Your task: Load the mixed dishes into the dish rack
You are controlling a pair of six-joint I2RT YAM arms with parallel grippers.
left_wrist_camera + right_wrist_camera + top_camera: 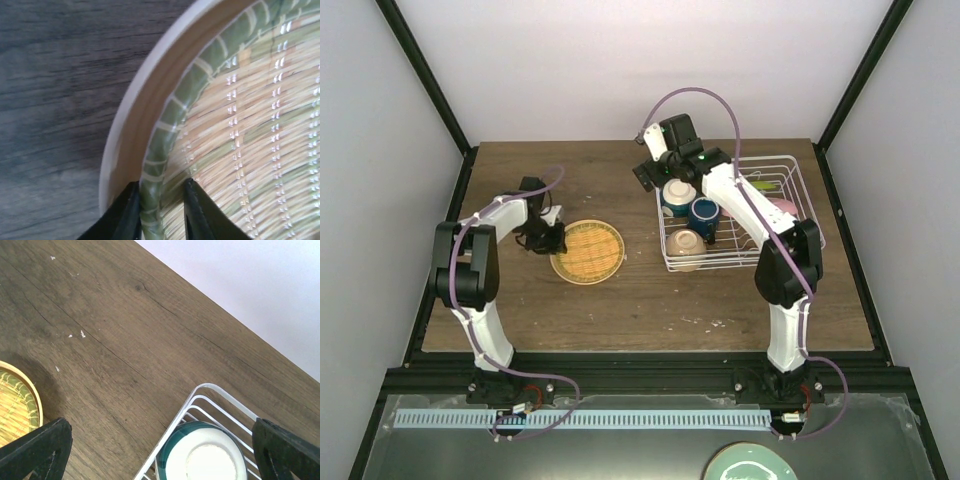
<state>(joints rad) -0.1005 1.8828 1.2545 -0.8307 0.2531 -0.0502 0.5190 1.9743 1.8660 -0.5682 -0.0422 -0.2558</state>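
Bowls [685, 247], mug [704, 213] inside dish rack [770, 159]; left of it my left gripper [160, 200] clamps the woven plate [250, 125]; right gripper [649, 173] spread, empty.

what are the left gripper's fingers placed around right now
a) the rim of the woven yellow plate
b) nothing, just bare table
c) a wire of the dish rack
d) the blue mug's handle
a: the left wrist view shows the left gripper with one finger on each side of the woven yellow plate rim, well away from the dish rack.
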